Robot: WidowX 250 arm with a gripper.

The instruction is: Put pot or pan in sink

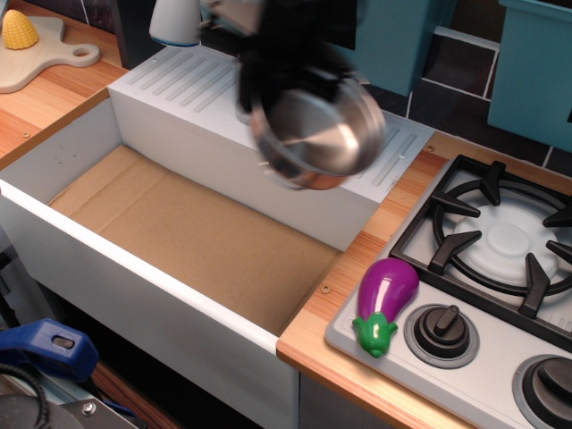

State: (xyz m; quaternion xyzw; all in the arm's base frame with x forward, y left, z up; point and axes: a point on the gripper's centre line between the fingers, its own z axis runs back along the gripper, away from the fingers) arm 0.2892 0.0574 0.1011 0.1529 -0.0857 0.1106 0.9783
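Note:
The shiny steel pot (317, 134) hangs tilted in the air above the sink's ribbed back ledge, its open side facing me. My black gripper (268, 76) is blurred by motion and shut on the pot's far left rim. The sink (192, 228) is a large white basin with a cardboard-brown floor; it lies below and to the left of the pot. The grey faucet is mostly hidden behind the gripper and pot.
A purple toy eggplant (386, 299) lies on the stove's front left corner. The stove burner (505, 241) and knobs (441, 332) are at the right. A cutting board with toy corn (20, 31) is at the far left. A blue object (45, 350) is at the bottom left.

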